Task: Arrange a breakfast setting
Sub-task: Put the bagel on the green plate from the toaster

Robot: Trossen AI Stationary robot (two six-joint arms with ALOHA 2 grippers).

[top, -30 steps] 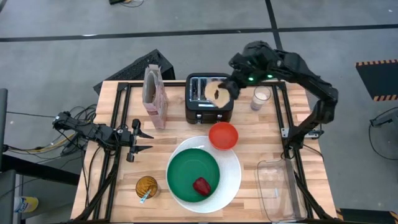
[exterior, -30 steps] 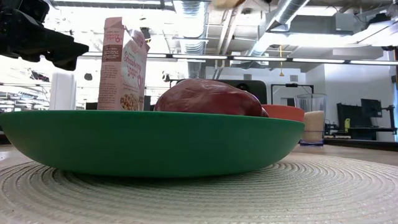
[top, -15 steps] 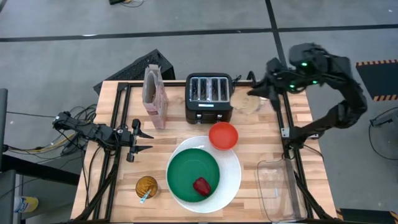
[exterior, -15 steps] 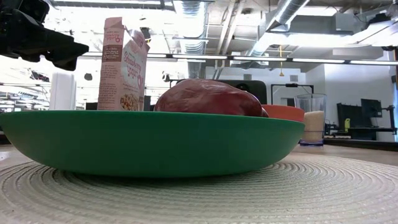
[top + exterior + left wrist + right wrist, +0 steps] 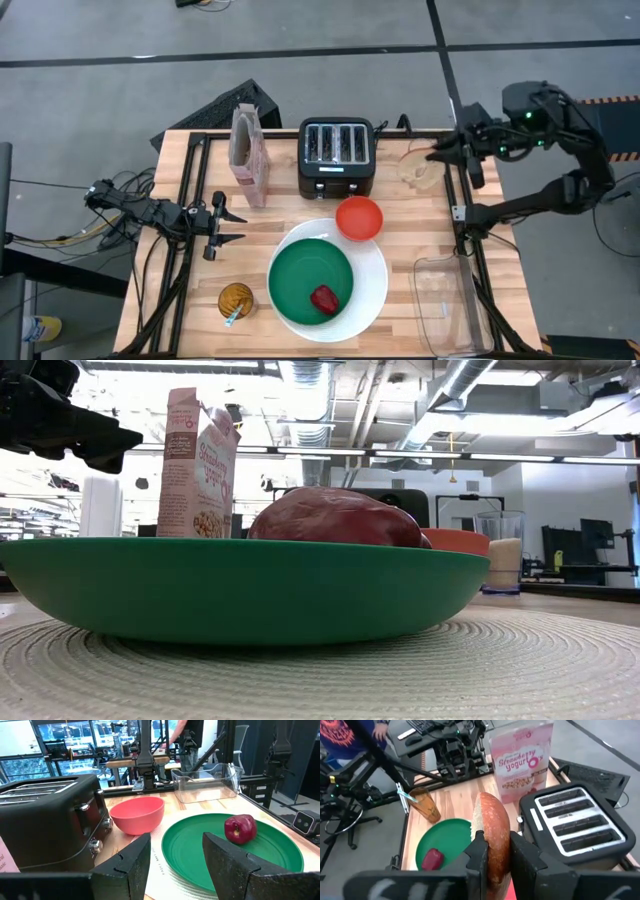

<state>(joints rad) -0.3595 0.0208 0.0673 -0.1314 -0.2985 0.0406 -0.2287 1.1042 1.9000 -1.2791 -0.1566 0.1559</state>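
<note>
I am holding the bagel half (image 5: 492,837) clamped on edge between the fingers of my right gripper (image 5: 436,155), now carried out over the table's far right edge beside the glass (image 5: 418,165), where a second ago it was hanging above the black toaster (image 5: 337,157) and half a second ago just right of it. My left gripper (image 5: 228,226) is waiting where it was over the table's left side, fingers (image 5: 131,865) partly open and holding nothing. Nothing else is shifting: the small red fruit (image 5: 323,299) is sitting on the green plate (image 5: 300,275), which is resting on the large white plate (image 5: 374,282); the red-orange bowl (image 5: 359,217) is touching that plate's far rim, in front of the toaster. The pinkish cereal box (image 5: 249,155) is standing upright left of the toaster, and an amber cup (image 5: 236,300) with a straw is standing left of the plates.
</note>
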